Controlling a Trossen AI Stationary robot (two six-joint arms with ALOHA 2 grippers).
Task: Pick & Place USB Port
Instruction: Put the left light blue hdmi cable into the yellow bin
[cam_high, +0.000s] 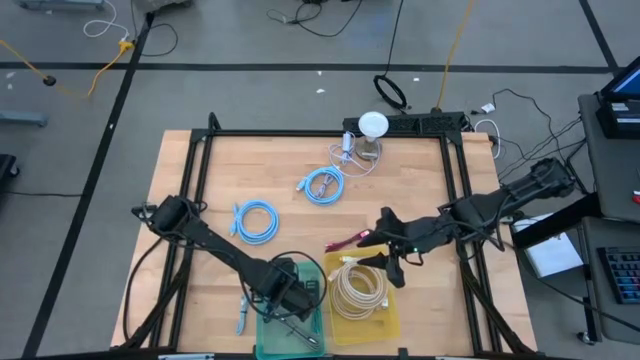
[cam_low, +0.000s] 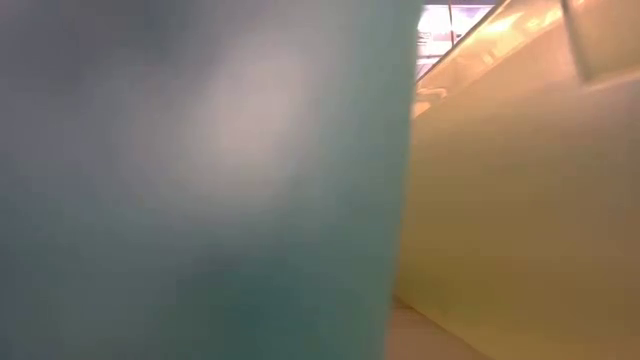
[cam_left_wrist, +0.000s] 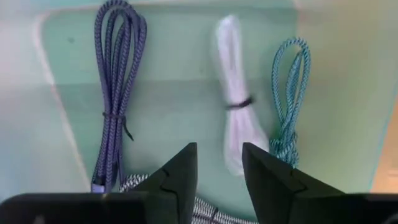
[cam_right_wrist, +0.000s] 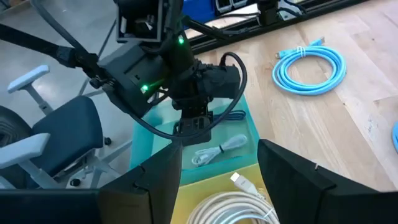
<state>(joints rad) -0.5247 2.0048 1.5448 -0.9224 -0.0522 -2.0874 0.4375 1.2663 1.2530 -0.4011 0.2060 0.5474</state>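
Note:
A green bin (cam_high: 266, 336) and a yellow bin (cam_high: 392, 322) stand side by side at the table's near edge. The green bin holds a purple braided cable (cam_left_wrist: 115, 93), a white tied cable (cam_left_wrist: 235, 106), a teal braided cable (cam_left_wrist: 287, 99) and a black-and-white braided cable (cam_left_wrist: 205, 214). The yellow bin holds a cream coiled cable (cam_high: 358, 288). My left gripper (cam_left_wrist: 219, 152) hangs open and empty over the green bin (cam_high: 290, 298). My right gripper (cam_right_wrist: 217, 158) is open and empty over the yellow bin's far edge (cam_high: 390, 268).
A red cable (cam_high: 350, 240) lies just beyond the yellow bin. Two coiled blue cables (cam_high: 255, 220) (cam_high: 322, 185) lie mid-table. A white round-topped stand with a white cable (cam_high: 370, 135) is at the far edge. In the low view the bins' walls (cam_low: 200, 180) block the sight.

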